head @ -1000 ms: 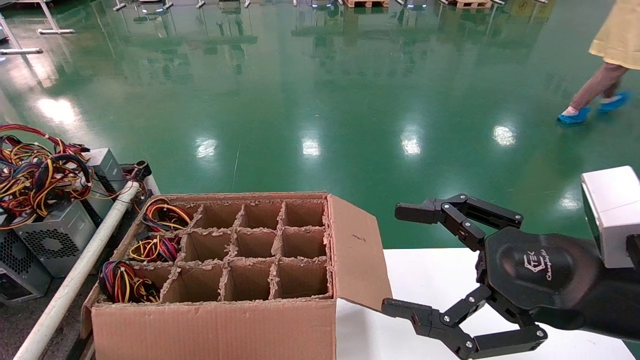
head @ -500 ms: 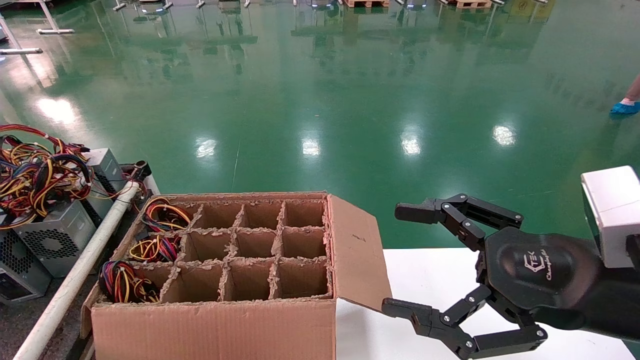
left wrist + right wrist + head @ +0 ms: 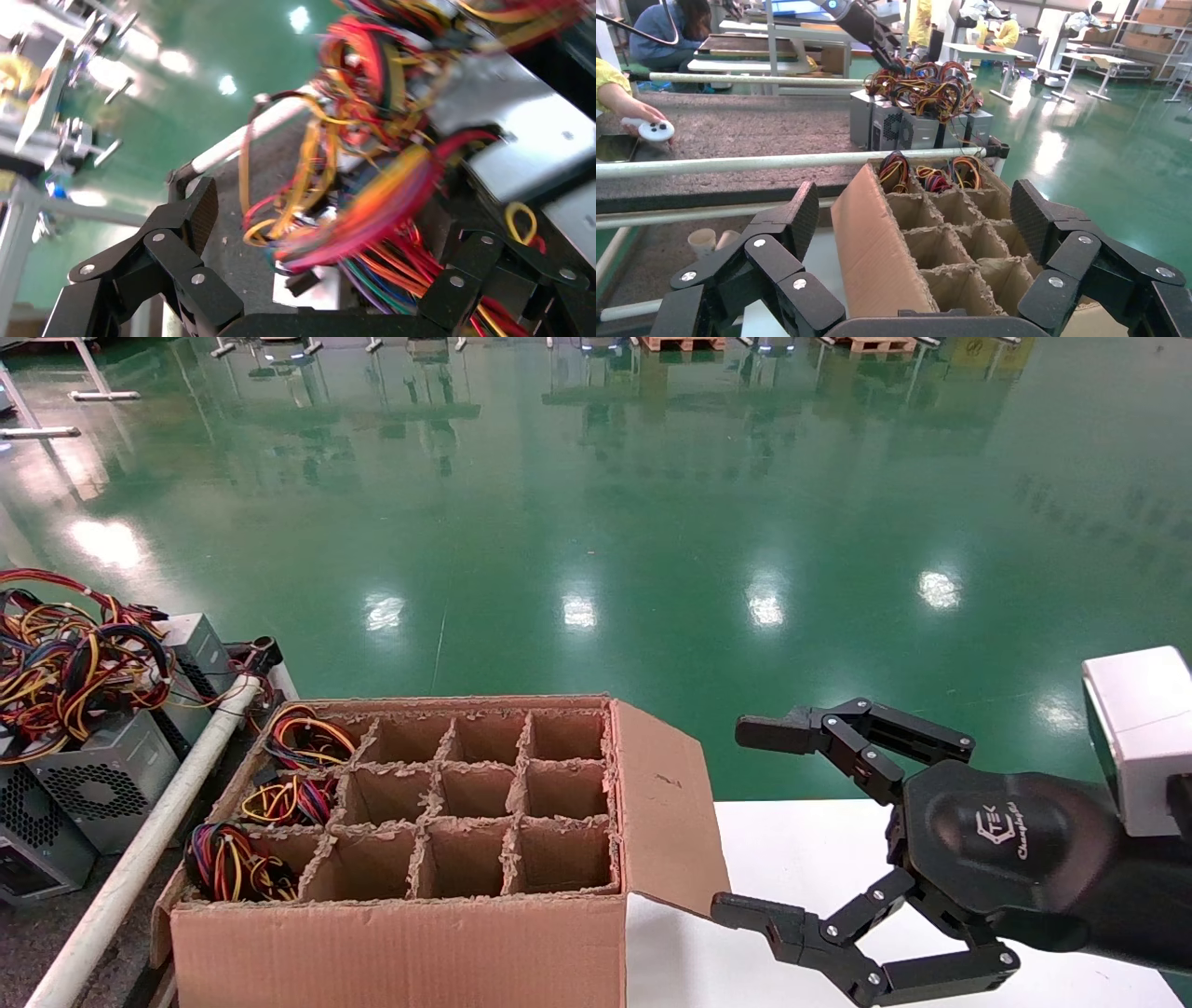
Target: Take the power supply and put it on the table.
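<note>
Grey power supply boxes [image 3: 102, 775] with perforated vents and tangled red, yellow and black wires [image 3: 65, 663] stand in a pile on a dark mat at the far left. My left gripper [image 3: 337, 217] hangs open just over that pile, with blurred wire bundles lying between its fingers and grey sheet metal [image 3: 520, 126] behind. It is outside the head view. The left arm [image 3: 866, 28] shows above the pile [image 3: 905, 130] in the right wrist view. My right gripper [image 3: 745, 822] is open and empty over the white table [image 3: 801, 859].
A cardboard box [image 3: 400, 943] with divider cells stands between the mat and the white table. Its three leftmost cells hold wire bundles [image 3: 233, 868]. A white rail [image 3: 140, 859] runs beside the box. The box's open flap [image 3: 666, 803] leans toward my right gripper.
A person walking at the far right of the floor has left the view. My right gripper and the box have not moved.
</note>
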You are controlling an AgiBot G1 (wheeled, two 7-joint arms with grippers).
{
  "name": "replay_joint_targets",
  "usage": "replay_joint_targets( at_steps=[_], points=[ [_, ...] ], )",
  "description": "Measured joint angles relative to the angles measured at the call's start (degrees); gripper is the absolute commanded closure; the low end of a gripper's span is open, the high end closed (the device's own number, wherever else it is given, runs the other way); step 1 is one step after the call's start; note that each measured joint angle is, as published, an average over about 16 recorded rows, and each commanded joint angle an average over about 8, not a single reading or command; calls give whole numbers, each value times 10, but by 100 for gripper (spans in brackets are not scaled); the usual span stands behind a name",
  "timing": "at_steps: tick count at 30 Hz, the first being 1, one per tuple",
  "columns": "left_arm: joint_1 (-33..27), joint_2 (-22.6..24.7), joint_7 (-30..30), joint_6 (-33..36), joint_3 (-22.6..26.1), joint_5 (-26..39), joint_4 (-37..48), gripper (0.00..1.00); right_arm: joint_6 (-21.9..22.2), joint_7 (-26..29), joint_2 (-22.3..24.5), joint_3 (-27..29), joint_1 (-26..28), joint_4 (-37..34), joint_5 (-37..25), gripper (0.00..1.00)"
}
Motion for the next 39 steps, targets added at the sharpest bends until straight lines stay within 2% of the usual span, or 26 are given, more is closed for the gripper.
replay_joint_targets(
  at_steps=[13, 23, 29, 39],
  points=[
    [-26, 2, 38, 21, -1, 0, 28, 0, 0, 0, 0, 0, 0, 0, 0, 0],
    [-50, 2, 72, 31, -29, -37, 53, 0, 0, 0, 0, 0, 0, 0, 0, 0],
    [-53, -6, 126, 39, -75, -97, 55, 0, 0, 0, 0, 0, 0, 0, 0, 0],
    [-34, -25, 253, 56, -191, -257, 42, 0, 0, 0, 0, 0, 0, 0, 0, 0]
  ],
)
